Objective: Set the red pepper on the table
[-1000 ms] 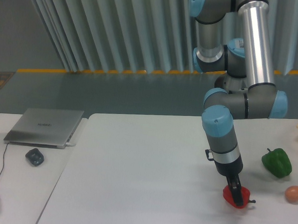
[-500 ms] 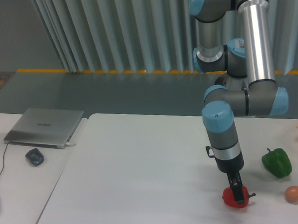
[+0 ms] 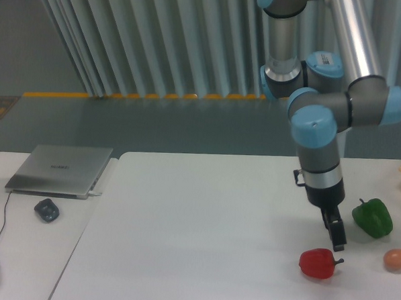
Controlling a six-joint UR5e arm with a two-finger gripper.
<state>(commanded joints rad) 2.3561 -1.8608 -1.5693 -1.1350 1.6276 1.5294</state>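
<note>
The red pepper (image 3: 317, 263) lies on its side on the white table (image 3: 196, 224), near the front right, with its dark stem pointing right. My gripper (image 3: 336, 239) hangs just above and to the right of it, lifted off and not touching it. Its dark fingers point down at the table and hold nothing; the pepper sits free, so the gripper is open. The arm rises from there up and slightly to the left.
A green pepper (image 3: 372, 217) sits right of the gripper and a small orange-pink egg (image 3: 396, 259) lies below it, near the right edge. On the left desk (image 3: 20, 248) are a silver laptop (image 3: 61, 169) and a grey mouse (image 3: 47, 210).
The gripper let go of the red pepper and rose up and to the right. The pepper stayed on the table where it was set down.
</note>
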